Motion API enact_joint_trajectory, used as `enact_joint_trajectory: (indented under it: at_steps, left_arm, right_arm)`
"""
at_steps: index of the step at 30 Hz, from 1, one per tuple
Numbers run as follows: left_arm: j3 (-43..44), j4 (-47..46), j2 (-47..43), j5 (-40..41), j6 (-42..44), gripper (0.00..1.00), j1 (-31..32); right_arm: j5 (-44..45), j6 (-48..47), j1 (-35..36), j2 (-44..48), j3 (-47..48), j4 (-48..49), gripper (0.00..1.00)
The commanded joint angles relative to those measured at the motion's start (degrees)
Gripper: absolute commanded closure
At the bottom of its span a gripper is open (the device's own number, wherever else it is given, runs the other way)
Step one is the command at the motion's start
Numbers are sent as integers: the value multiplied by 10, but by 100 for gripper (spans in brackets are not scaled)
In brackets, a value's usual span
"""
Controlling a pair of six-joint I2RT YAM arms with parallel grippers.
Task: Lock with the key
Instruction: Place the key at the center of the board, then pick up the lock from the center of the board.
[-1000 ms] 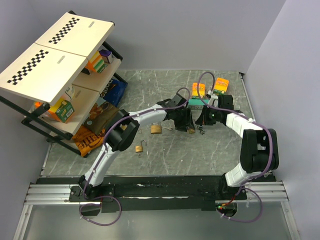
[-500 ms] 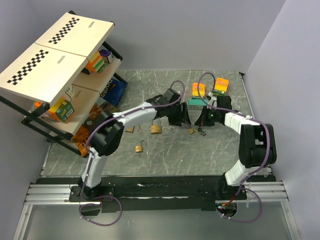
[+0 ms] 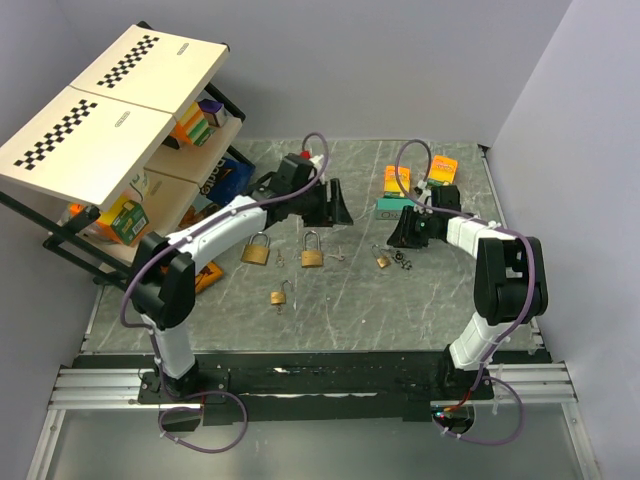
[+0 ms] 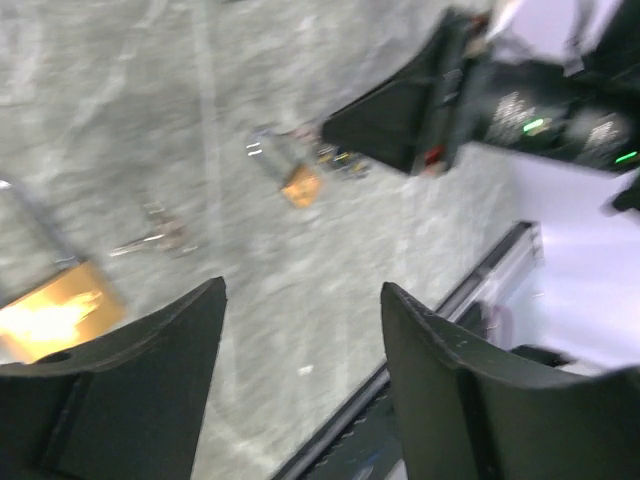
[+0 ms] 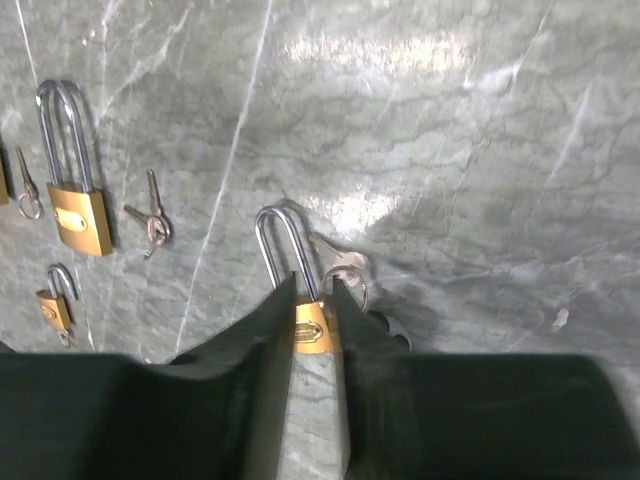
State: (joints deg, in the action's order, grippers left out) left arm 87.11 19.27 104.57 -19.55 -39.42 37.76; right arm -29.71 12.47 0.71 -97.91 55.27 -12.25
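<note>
A small brass padlock [image 3: 382,262] with its shackle up lies on the marble table, and the key bunch [image 3: 403,260] lies just right of it. My right gripper [image 3: 397,240] hovers just behind them. In the right wrist view its jaws stand a narrow gap apart, and the padlock [image 5: 317,325] shows between the tips. The key ring [image 5: 345,272] is partly hidden behind the right finger. My left gripper [image 3: 338,205] is open wide and empty, raised over the back middle of the table. The left wrist view is blurred but shows the padlock [image 4: 300,185] and the right gripper [image 4: 400,110].
Two bigger brass padlocks [image 3: 256,250] [image 3: 312,255] and a small one [image 3: 279,296] lie left of centre, with loose keys [image 5: 150,225] among them. Orange boxes [image 3: 397,180] [image 3: 441,168] stand at the back right. A tilted shelf rack [image 3: 120,150] fills the left side.
My left gripper has opened wider and pulled back up and to the left. The padlock and key bunch lie on the table. My right gripper has drawn back slightly.
</note>
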Motion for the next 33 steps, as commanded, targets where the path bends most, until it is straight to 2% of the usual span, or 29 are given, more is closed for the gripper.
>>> enact_joint_trajectory:
  at_steps: [1, 7, 9, 10, 13, 14, 15, 16, 17, 20, 23, 26, 33]
  left_arm:
    - [-29, 9, -55, -24, 85, 30, -23]
    - [-105, 37, -168, -132, 255, 26, -63]
    - [-138, 63, -199, -163, 351, 24, -77]
    - [-149, 83, -229, -174, 387, 19, -81]
    - [-178, 159, -268, -209, 527, 14, -113]
    - [-178, 188, -272, -212, 570, 13, -122]
    - [-182, 249, -278, -209, 655, 14, -123]
    - [-191, 265, -293, -191, 688, 17, -123]
    - [-203, 277, -303, -180, 717, 18, -123]
    - [-266, 276, -349, -140, 824, 21, -124]
    - [-344, 236, -385, -112, 885, 26, -124]
    - [-407, 197, -383, -102, 944, 29, -124]
    - [-438, 80, -308, -112, 926, 34, -124]
  right_arm:
    - [7, 1, -4, -12, 31, -11, 58]
    - [-35, -24, -4, 32, 41, -21, 44]
    - [-56, -36, -4, 48, 44, -25, 39]
    - [-61, -40, -4, 62, 46, -30, 37]
    - [-76, -62, -4, 93, 46, -38, 27]
    - [-82, -69, -4, 98, 49, -44, 18]
    - [-85, -84, -4, 105, 51, -49, 17]
    - [-92, -89, -4, 112, 55, -54, 15]
    - [-94, -92, -4, 118, 59, -66, 8]
    - [-107, -102, -4, 142, 58, -80, 6]
    - [-116, -116, -1, 171, 51, -93, 6]
    - [-119, -120, 6, 198, 42, -101, 6]
    - [-109, -120, 17, 257, 5, -111, 4]
